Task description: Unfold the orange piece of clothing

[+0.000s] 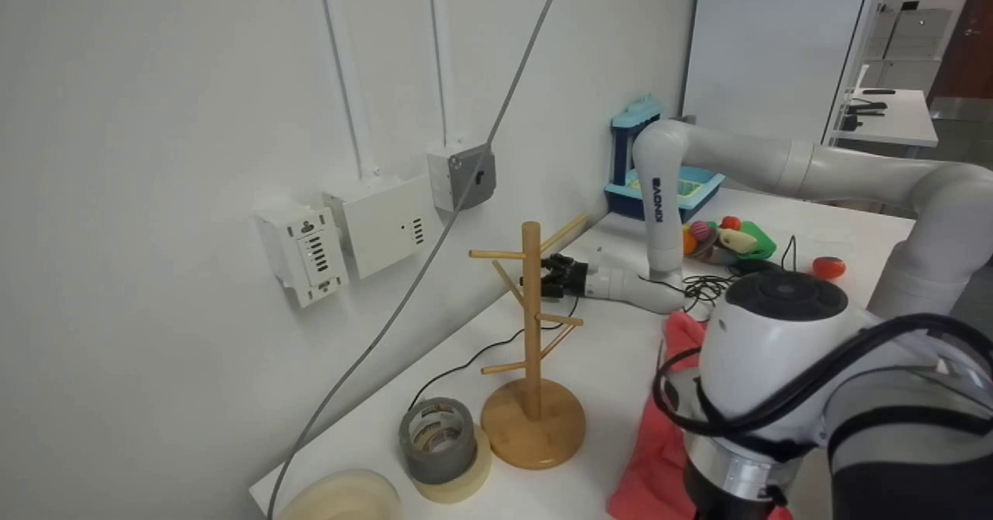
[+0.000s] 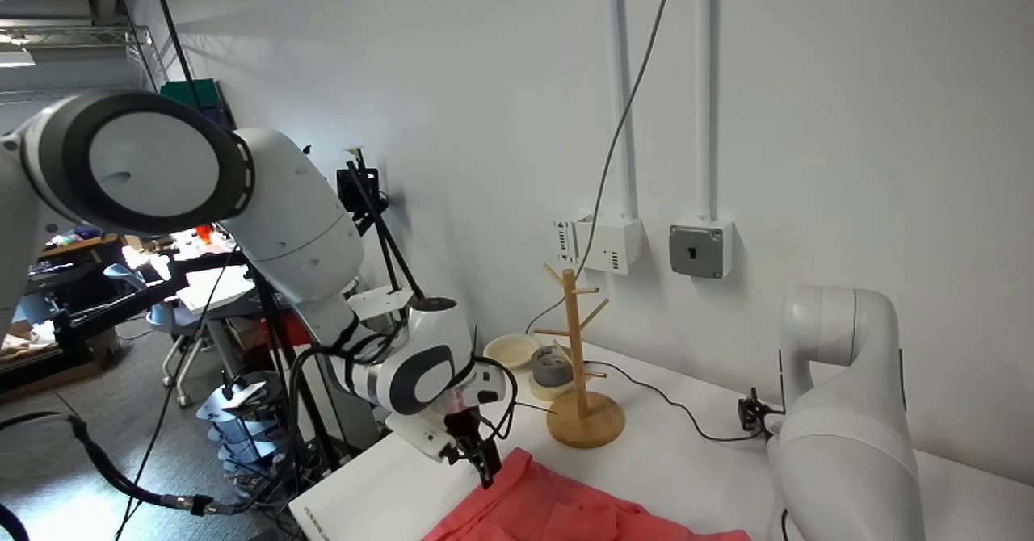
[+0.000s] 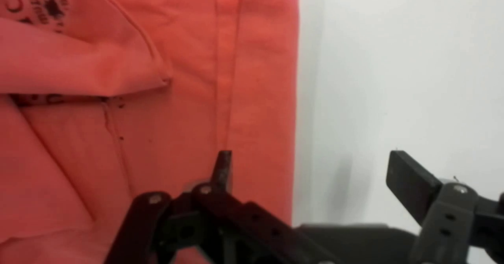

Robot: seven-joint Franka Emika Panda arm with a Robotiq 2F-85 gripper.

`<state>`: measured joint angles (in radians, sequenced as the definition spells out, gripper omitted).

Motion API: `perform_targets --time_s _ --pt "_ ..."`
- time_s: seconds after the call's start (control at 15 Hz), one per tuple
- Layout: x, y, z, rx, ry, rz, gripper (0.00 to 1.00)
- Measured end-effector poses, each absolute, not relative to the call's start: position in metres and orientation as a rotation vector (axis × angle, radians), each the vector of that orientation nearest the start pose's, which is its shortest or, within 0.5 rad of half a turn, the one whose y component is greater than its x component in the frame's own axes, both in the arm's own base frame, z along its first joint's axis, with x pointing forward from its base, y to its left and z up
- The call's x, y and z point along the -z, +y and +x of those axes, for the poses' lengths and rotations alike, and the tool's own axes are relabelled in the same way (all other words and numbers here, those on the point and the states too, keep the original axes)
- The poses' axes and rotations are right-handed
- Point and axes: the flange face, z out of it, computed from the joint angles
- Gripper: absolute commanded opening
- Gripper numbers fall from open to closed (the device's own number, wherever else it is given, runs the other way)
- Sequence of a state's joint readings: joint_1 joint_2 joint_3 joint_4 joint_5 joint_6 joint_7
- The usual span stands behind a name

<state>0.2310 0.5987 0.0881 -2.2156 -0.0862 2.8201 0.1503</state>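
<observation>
At near right, red cloth (image 1: 648, 469) lies partly behind an arm (image 1: 772, 369); left of it is a wooden stand (image 1: 532, 295).

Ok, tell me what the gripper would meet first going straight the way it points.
Probably the orange piece of clothing: in the wrist view the open gripper straddles its edge, one side over the white tabletop. Depth is hard to judge.

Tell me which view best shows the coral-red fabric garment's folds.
The wrist view: it shows the coral-red fabric garment close up, with creases, layered flaps and a straight edge, though cropped. Both exterior views show it from farther off, cropped below; in an exterior view the white Franka arm hides part of it.
</observation>
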Motion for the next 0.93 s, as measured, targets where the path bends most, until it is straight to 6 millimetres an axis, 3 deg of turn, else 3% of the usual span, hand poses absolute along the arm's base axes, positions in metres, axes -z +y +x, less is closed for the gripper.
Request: perform_targets --time_s 0.6,0.93 --pt "-0.078 0.094 0.491 -0.134 -0.199 -3.198 1.00" --pt "-0.061 0.091 0.485 -0.180 -0.180 -3.200 1.00"
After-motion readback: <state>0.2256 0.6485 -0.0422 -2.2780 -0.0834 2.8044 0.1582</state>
